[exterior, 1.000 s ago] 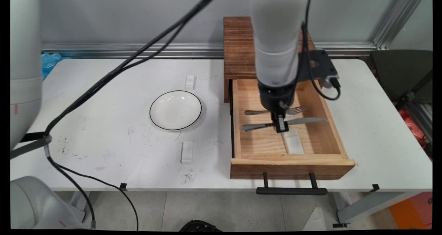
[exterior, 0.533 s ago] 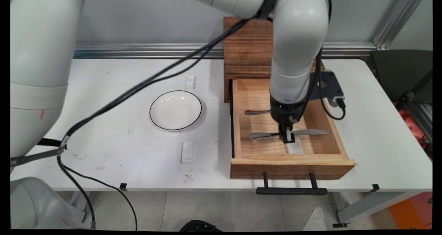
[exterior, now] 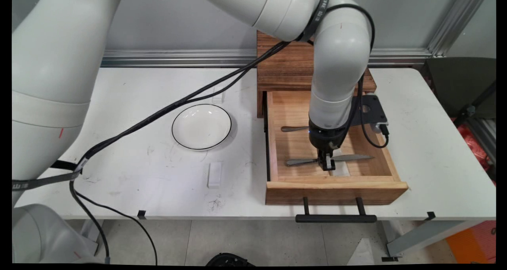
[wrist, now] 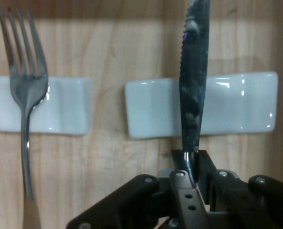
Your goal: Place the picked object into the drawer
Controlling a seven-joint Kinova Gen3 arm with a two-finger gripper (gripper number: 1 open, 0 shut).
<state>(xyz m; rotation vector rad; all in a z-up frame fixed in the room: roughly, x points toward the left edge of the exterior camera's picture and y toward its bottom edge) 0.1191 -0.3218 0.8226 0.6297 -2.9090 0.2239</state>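
Note:
My gripper (exterior: 328, 165) (wrist: 191, 167) is shut on a metal table knife (exterior: 352, 157) (wrist: 194, 76), holding it at its middle inside the open wooden drawer (exterior: 336, 184). The knife lies level, blade to the right in the main view, just over a white rest (wrist: 236, 107) (exterior: 340, 169) near the drawer's front. In the hand view the blade crosses that rest. A metal fork (wrist: 26, 90) lies farther back in the drawer across a second white rest (wrist: 60, 109); in the main view only its handle (exterior: 294, 129) shows beside the arm.
The drawer sticks out of a dark wooden cabinet (exterior: 283, 62) at the back, its black handle (exterior: 336, 218) past the table's front edge. A white plate with a black rim (exterior: 201, 126) sits left of it. Two white rests (exterior: 214, 175) (exterior: 218, 97) lie near the plate.
The gripper has carried the knife toward the drawer's front and lowered it, from beside the fork to just over the front white rest. The fork's tines are now hidden by the arm.

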